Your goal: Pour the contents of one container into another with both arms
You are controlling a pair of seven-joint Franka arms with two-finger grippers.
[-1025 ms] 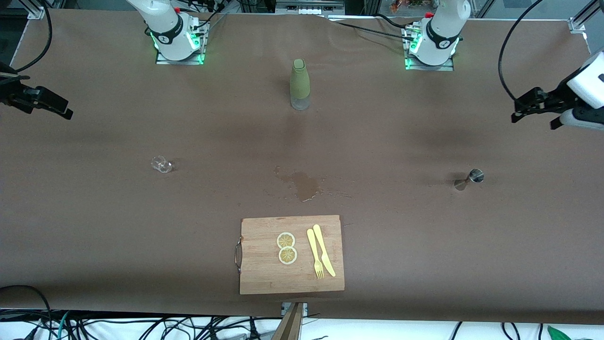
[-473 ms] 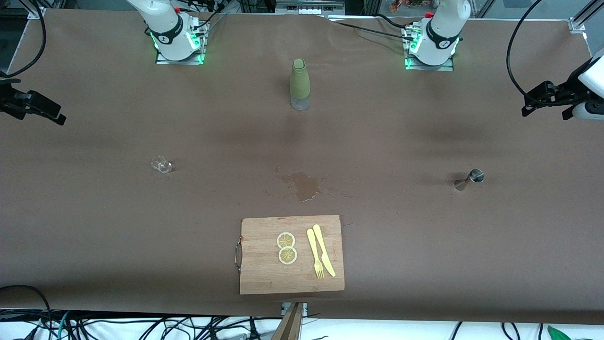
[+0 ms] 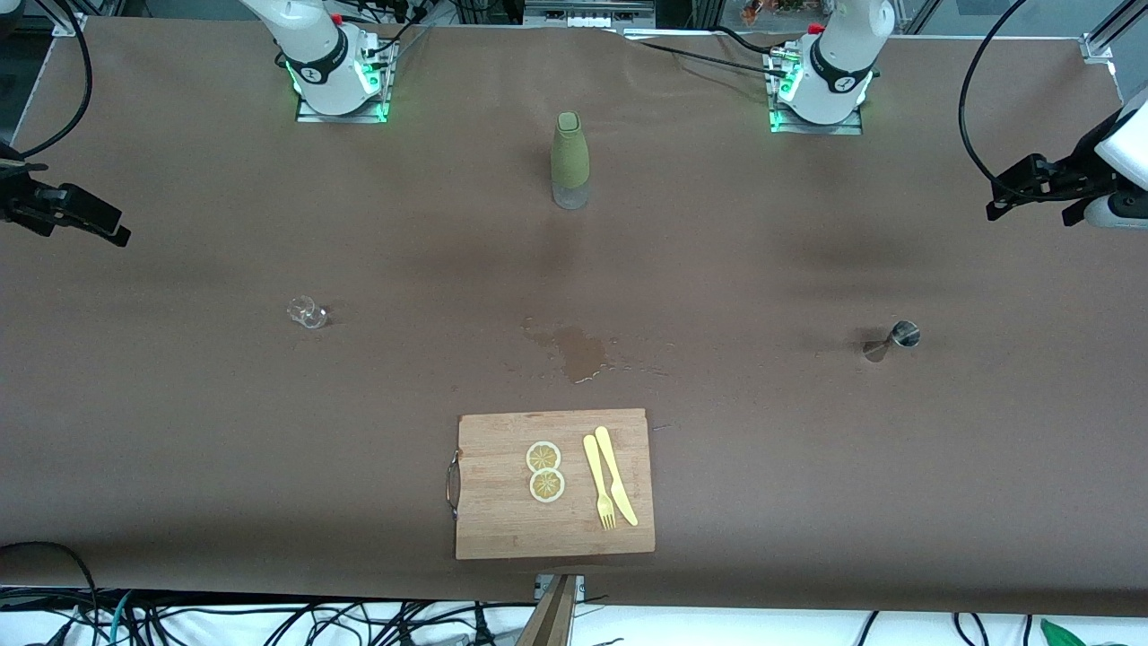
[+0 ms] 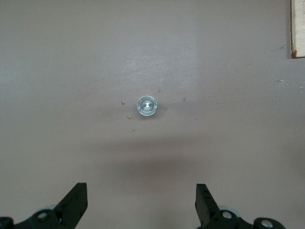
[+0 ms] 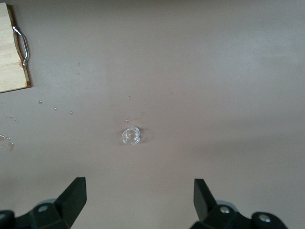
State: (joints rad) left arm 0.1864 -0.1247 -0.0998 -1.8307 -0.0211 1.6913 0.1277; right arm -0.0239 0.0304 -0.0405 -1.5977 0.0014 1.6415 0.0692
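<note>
Both arms hang high over the table ends, nothing held. Left gripper (image 4: 140,205) spread wide above the steel jigger (image 3: 906,335); right gripper (image 5: 138,202) wide too, above the small clear glass (image 3: 307,312). Green bottle (image 3: 569,160) upright between the bases (wet spill (image 3: 578,352) near cutting board (image 3: 502,529)).

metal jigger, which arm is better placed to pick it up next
Left. The metal jigger stands toward the left arm's end of the table, centred below the open left gripper. The open right gripper hangs over the small glass.
</note>
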